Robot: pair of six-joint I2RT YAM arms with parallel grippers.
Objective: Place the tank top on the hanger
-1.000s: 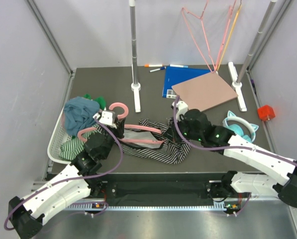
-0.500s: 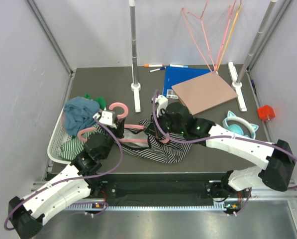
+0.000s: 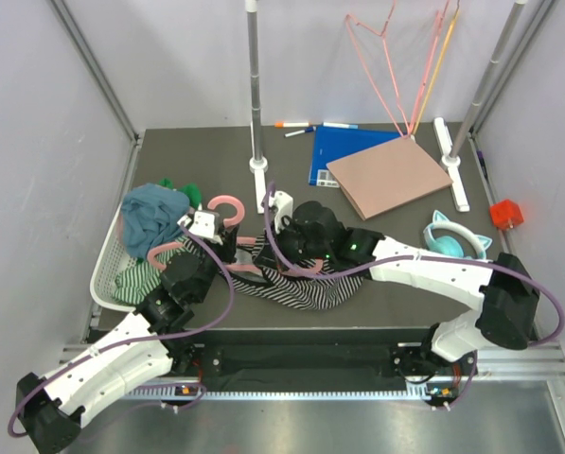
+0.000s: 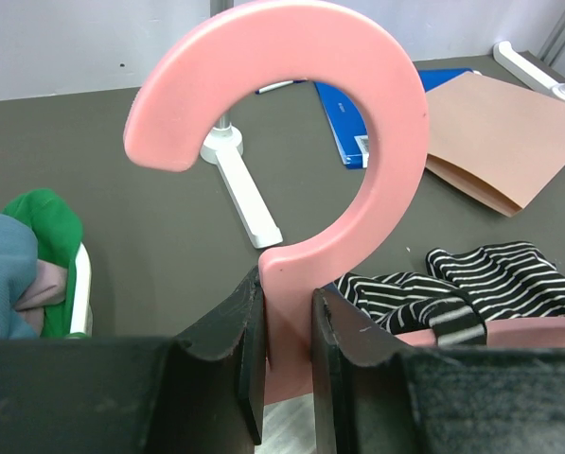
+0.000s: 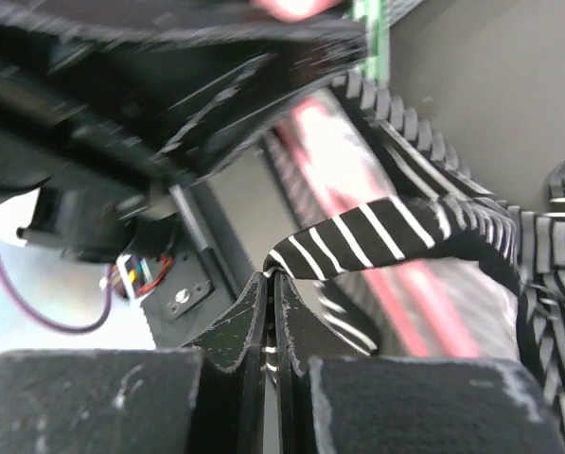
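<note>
By the left edge of the bench stands a white basket point(image 3: 105, 274) with other clothes in it. Just right of it, the left gripper point(image 4: 284, 322) is clenched on the neck of the hanger point(image 4: 377, 123), below the hook. The hook points to the far edge, and one pink arm of the hanger runs right, toward the middle of the bench. The tank top point(image 3: 306, 288) lies crumpled in the middle, close to the near edge, partly over that arm. The right gripper point(image 5: 271, 279) is pinched on a narrow striped band of it, perhaps a strap, just beside the pink arm. I judge that the step in hand is threading the top onto the hanger arm. The next move calls, I think, for drawing the band along the arm toward the neck. Meanwhile the left gripper must hold the hanger steady, and the cloth must not slip from the pinch.
</note>
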